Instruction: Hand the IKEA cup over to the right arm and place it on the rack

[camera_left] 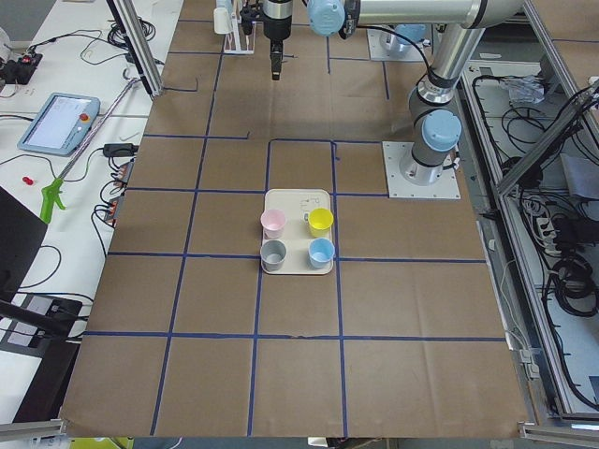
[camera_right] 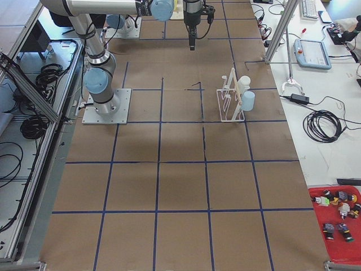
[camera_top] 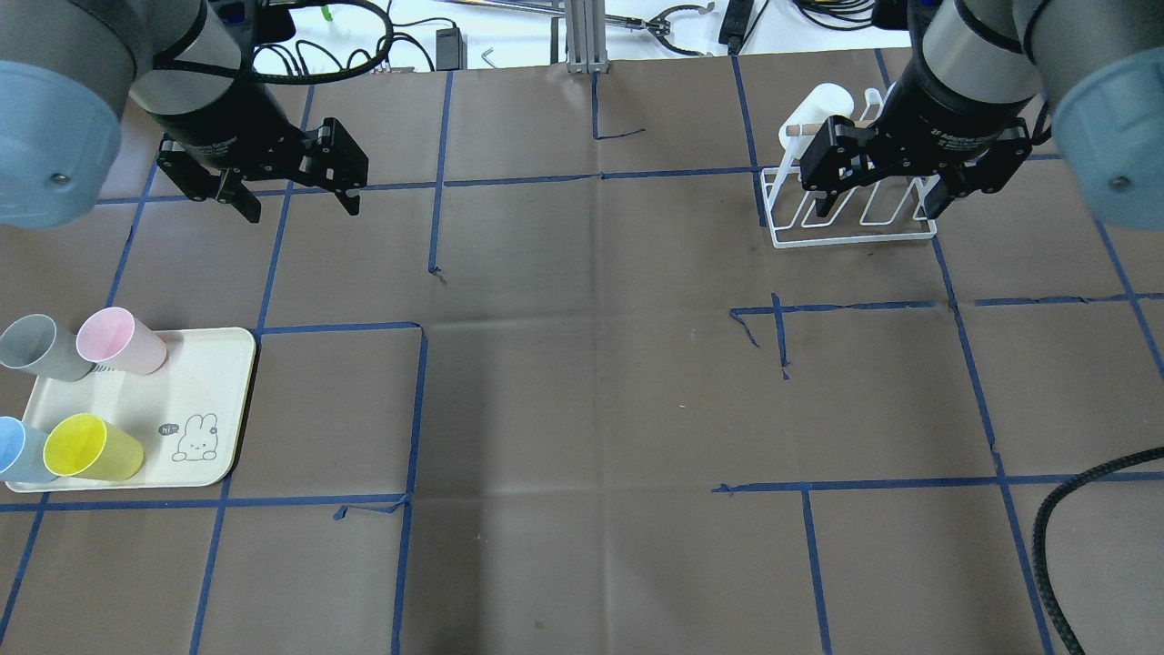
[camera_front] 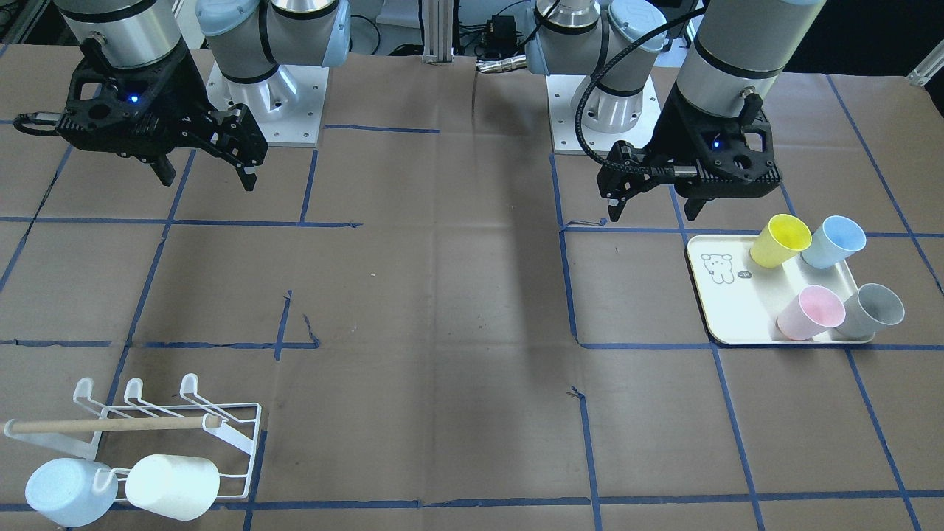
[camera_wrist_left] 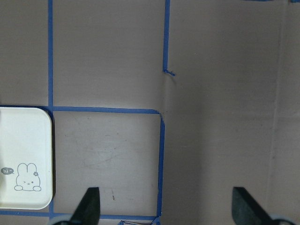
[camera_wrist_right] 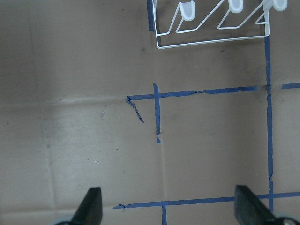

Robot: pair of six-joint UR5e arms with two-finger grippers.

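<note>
both hang wide and empty: left gripper (camera_top: 300, 207) near the tray (camera_top: 218, 382), right gripper (camera_top: 878, 211) over bare table. four cups wait on that tray; pink cup (camera_top: 120, 341) stands close by grey cup (camera_top: 36, 347), so a sloppy grab could topple one.

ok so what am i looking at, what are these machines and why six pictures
Two silver-grey robot arms stand at a brown paper-covered table, each ending in a black two-finger gripper. The left gripper and right gripper are open and empty. Four fixed cameras view from front, above and each end; two ride the wrists. A cream rectangular tray holds a yellow cup, blue cup, pink cup and grey cup. A white wire rack carries a pale blue cup and a white cup.
</note>
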